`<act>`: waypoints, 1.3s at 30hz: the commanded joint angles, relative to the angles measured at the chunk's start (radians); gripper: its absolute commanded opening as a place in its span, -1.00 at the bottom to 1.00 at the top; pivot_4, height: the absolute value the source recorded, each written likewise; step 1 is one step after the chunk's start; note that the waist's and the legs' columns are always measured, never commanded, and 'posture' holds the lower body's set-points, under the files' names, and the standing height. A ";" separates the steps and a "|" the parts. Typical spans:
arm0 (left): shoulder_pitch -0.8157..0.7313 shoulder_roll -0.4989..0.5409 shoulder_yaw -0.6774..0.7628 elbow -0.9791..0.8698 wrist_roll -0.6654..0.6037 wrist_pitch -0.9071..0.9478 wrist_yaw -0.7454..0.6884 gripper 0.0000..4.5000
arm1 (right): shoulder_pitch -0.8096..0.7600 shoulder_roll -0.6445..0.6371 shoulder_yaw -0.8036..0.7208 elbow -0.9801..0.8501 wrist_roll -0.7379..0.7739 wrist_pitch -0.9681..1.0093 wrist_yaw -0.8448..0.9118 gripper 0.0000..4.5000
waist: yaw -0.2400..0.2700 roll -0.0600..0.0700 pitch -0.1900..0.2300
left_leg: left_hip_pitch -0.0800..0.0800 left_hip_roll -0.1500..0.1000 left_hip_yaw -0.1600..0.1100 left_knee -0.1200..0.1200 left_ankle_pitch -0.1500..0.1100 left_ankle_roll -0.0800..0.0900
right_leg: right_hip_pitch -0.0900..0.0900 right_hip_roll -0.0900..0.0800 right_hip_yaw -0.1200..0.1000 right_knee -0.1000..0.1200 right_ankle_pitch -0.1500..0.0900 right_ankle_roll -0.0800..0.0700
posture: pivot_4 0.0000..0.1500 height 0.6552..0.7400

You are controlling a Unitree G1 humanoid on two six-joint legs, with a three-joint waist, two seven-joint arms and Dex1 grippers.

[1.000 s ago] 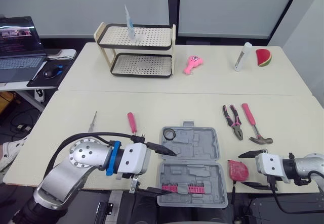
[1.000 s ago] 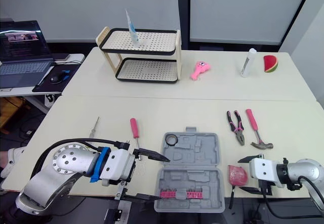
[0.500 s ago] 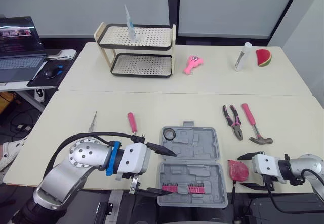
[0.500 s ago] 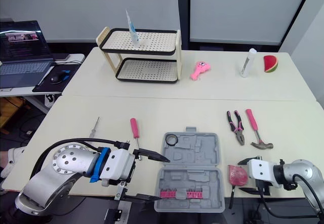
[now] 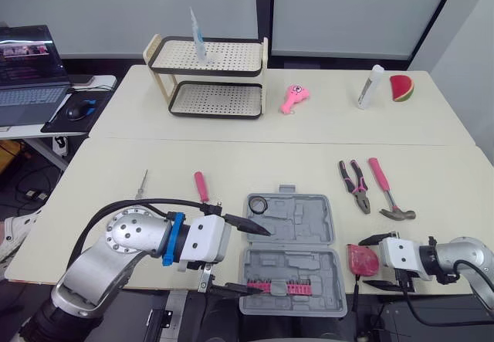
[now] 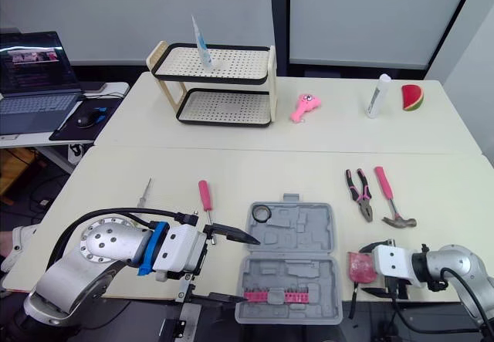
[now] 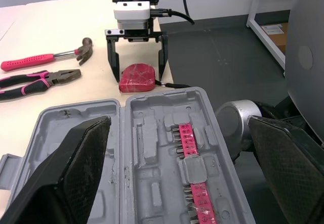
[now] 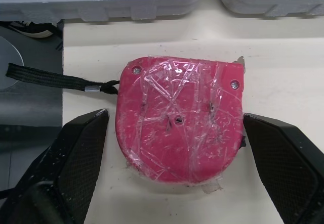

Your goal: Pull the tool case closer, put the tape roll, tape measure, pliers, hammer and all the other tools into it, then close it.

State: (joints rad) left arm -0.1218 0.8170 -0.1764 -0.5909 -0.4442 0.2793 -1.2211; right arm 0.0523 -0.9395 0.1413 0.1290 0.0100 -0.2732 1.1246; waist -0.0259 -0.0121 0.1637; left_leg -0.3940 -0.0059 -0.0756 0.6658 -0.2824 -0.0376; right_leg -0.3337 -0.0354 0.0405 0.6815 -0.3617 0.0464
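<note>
Wide open and empty, the right gripper (image 7: pixel 138 75) straddles the tape measure (image 8: pixel 179 118) at the table's (image 5: pixel 278 168) near edge, apparently to grasp it.

Two cream tables are being used, butted edge to edge. The front table (image 5: pixel 116 195) is carrying the tool case (image 5: pixel 292 253); the rear table (image 5: pixel 324 122) is being run along just beyond it. A two-tier perforated rack (image 5: pixel 207 79) is being kept on the rear table, beyond and left of the case. A side desk (image 5: pixel 23 131) with a laptop (image 5: pixel 27 76) is being parked further left. Behind, frosted panels (image 5: pixel 347 10) are being split by a dark pillar (image 5: pixel 265 10). Dark grey floor (image 7: pixel 228 47) is being shown off the table edge beside the case.
</note>
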 commanded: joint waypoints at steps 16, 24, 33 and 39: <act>-0.007 0.029 0.090 0.027 -0.033 0.103 0.086 1.00 | -0.078 -0.111 -0.067 -0.185 0.011 0.185 0.020 0.39 | 0.000 0.001 0.000 | 0.000 0.000 0.000 0.000 0.000 0.000 | 0.000 0.000 0.000 0.001 0.000 0.000 | 1.00 0.74; -0.074 0.056 0.098 0.078 -0.002 0.153 0.118 1.00 | -0.528 -0.136 0.144 -0.336 -0.056 0.620 0.282 0.39 | -0.004 0.002 0.001 | -0.001 0.001 -0.002 -0.001 0.000 0.000 | -0.002 0.000 -0.001 0.000 0.000 0.000 | 1.00 0.74; -0.101 0.059 0.074 0.135 0.062 0.080 0.097 1.00 | -0.802 0.050 0.365 -0.199 -0.161 0.686 0.367 0.39 | -0.001 0.002 0.001 | -0.005 -0.001 -0.001 0.003 0.000 0.000 | -0.005 -0.002 -0.002 0.001 0.000 0.000 | 1.00 0.74; -0.091 0.050 0.061 0.136 0.085 0.060 0.093 1.00 | -0.856 0.152 0.441 -0.083 -0.231 0.636 0.341 0.39 | -0.004 0.002 0.001 | -0.005 -0.001 -0.002 0.002 0.000 0.000 | -0.005 -0.002 -0.003 0.001 0.000 0.000 | 1.00 0.74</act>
State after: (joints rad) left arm -0.2074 0.8678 -0.1211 -0.4353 -0.3601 0.3571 -1.1262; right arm -0.7704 -0.7982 0.5765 0.0246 -0.1933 0.3933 1.4716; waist -0.0303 -0.0097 0.1646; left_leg -0.3986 -0.0068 -0.0773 0.6681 -0.2821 -0.0380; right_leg -0.3393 -0.0370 0.0377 0.6832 -0.3617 0.0464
